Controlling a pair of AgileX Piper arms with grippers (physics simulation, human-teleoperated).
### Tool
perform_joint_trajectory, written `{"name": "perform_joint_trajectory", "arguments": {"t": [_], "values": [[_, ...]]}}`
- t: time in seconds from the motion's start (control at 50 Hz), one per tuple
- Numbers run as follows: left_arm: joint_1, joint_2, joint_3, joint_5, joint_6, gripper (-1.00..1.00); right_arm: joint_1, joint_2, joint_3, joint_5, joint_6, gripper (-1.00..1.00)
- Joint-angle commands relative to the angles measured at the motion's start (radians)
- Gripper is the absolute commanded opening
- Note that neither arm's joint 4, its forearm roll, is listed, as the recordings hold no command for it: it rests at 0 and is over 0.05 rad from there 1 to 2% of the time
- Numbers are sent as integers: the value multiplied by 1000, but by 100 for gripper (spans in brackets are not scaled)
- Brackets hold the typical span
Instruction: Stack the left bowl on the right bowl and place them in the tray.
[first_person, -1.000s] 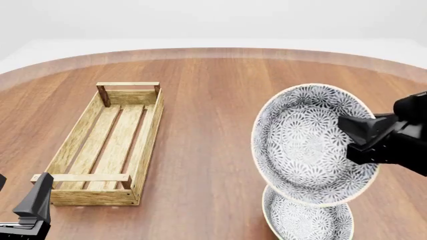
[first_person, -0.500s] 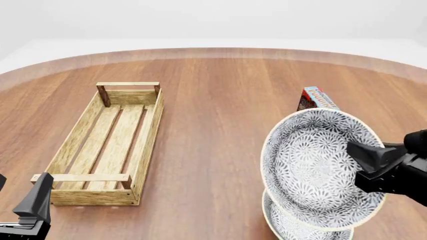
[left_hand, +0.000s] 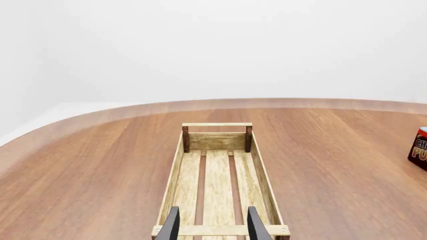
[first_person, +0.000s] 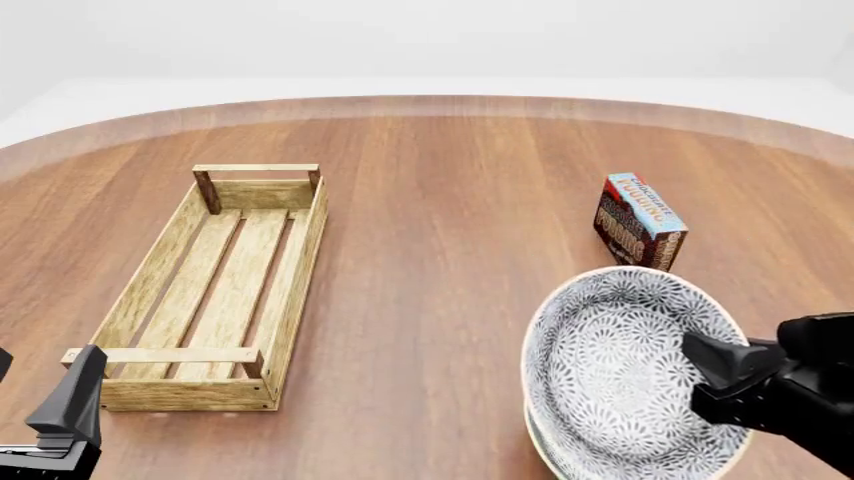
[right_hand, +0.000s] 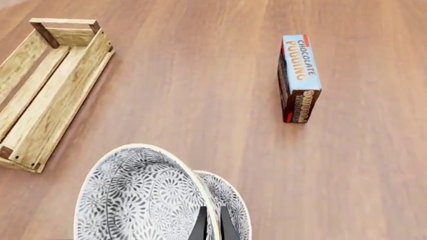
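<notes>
While our right gripper (first_person: 705, 372) pinches the rim of the top bowl (first_person: 617, 370), that bowl hangs tilted just over the bottom bowl (right_hand: 227, 202), whose edge peeks out beneath. We think the stacking is nearly done. To do it well, we should go down slowly, tip the top bowl flat so the two rims line up, and let go only when it sits snug inside. Our left gripper (left_hand: 212, 226) waits open and holds nothing, near the close end of the tray (first_person: 154, 270), which sits well apart from the bowls. Behind the bowls stands a small box (right_hand: 298, 76). We can read "CHOCOLATE PUDDING" on it.
</notes>
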Motion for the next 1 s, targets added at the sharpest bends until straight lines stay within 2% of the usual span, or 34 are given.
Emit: {"name": "perform_joint_trajectory", "arguments": {"t": [0.02, 0.14, 0.42, 1.0], "values": [[0, 0, 0, 0, 0, 100, -10, 2, 61, -37, 48, -100], [0, 0, 0, 0, 0, 100, -7, 37, 101, -90, 64, -100], [0, 0, 0, 0, 0, 100, -19, 45, 155, -134, 84, -100], [0, 0, 0, 0, 0, 100, -50, 139, 238, -286, 108, -100]]}}
